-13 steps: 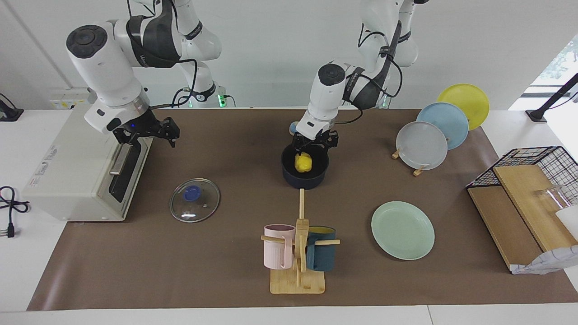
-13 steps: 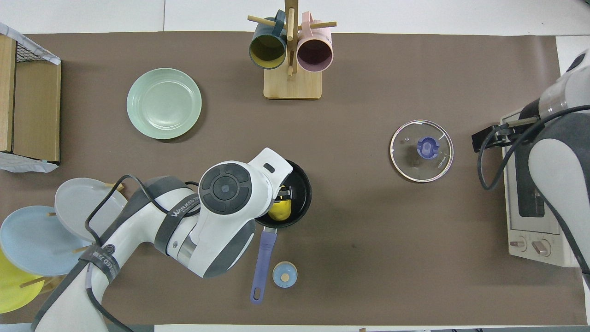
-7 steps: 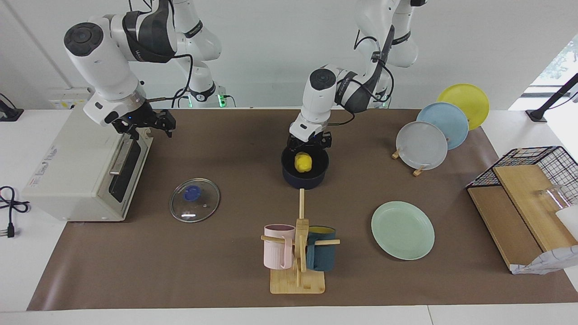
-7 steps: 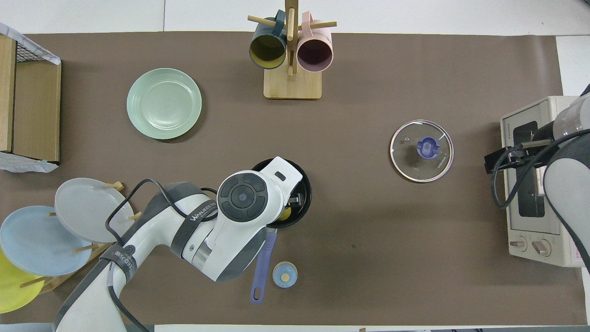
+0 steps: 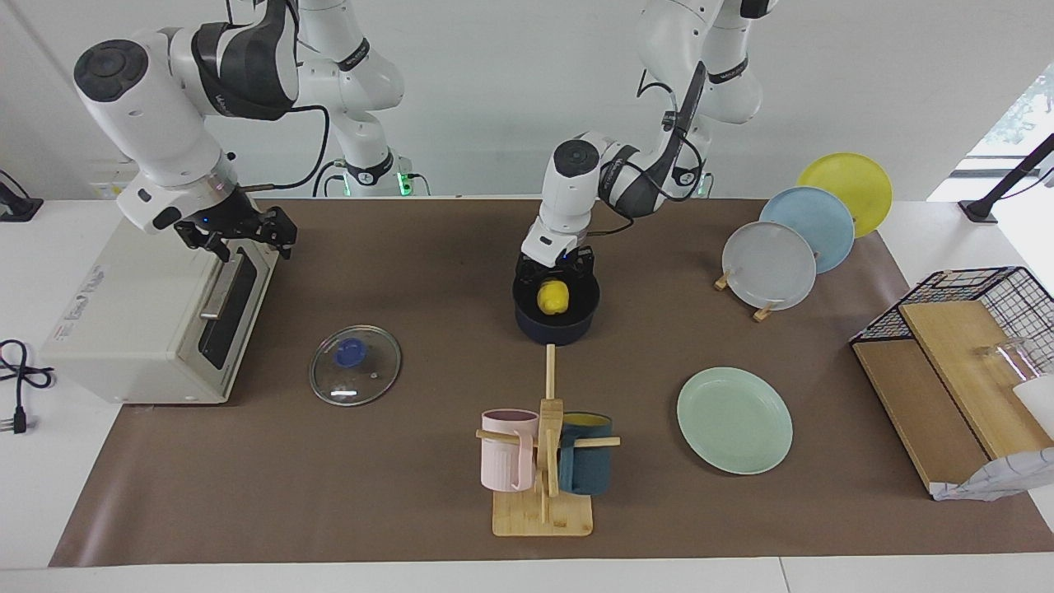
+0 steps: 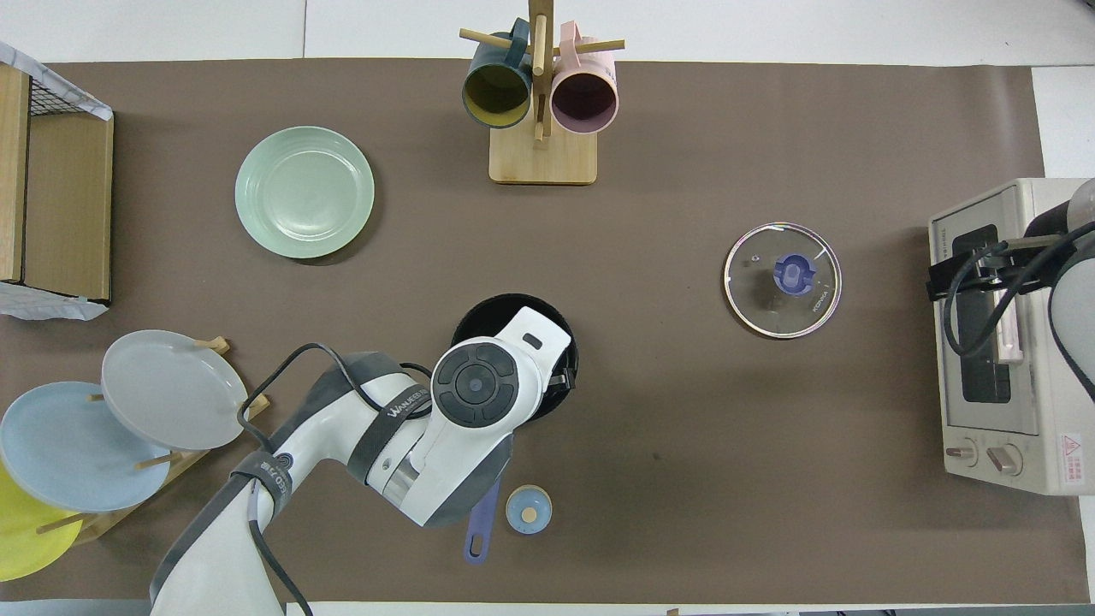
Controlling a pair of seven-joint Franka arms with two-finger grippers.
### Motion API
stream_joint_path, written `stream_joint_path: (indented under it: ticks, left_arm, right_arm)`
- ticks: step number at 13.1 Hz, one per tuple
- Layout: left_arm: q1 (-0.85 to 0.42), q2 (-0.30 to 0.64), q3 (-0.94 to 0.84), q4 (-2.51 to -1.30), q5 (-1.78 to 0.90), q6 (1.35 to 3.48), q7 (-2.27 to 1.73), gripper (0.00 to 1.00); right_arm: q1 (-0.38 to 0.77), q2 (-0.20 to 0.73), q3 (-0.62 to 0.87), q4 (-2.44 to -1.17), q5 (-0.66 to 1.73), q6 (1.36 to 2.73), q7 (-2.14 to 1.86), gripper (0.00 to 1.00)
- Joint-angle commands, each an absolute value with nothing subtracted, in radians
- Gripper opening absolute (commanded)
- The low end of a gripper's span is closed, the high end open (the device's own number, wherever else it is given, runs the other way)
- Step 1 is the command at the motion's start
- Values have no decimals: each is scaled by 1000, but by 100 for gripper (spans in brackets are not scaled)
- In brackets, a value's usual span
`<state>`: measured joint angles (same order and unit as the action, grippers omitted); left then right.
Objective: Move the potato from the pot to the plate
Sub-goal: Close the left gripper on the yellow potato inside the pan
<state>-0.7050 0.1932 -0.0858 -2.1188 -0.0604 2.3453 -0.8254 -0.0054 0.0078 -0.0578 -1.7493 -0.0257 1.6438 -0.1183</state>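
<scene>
The yellow potato (image 5: 553, 297) lies inside the dark navy pot (image 5: 557, 323) in the middle of the brown mat. The pot's long blue handle (image 6: 482, 522) points toward the robots. My left gripper (image 5: 556, 270) is open, fingers down, just over the potato at the pot's rim nearest the robots. In the overhead view the left hand hides the potato and most of the pot (image 6: 489, 311). The mint-green plate (image 5: 734, 420) (image 6: 304, 192) lies bare, farther from the robots and toward the left arm's end. My right gripper (image 5: 239, 235) is open and empty over the toaster oven.
A toaster oven (image 5: 140, 313) stands at the right arm's end. A glass lid (image 5: 355, 365) lies beside it. A wooden mug stand (image 5: 543, 461) holds a pink and a teal mug. A rack holds grey, blue and yellow plates (image 5: 770, 263). A small blue knob (image 6: 529, 509) lies by the handle.
My left gripper has shifted over the pot toward the right arm's end and closer above the potato. My right gripper has drawn back over the toaster oven.
</scene>
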Motion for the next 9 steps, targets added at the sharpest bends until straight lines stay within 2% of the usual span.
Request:
stream_joint_path:
  ticks: [1, 9]
  left_arm:
    - [-736, 212, -66, -2134, -72, 2379, -853, 100]
    - [-722, 227, -64, -2123, -71, 2375, -807, 98]
  right_arm:
    - [0, 12, -67, -1730, -32, 1626, -147, 100]
    - [-3, -15, -69, -1735, -32, 1661, -138, 100]
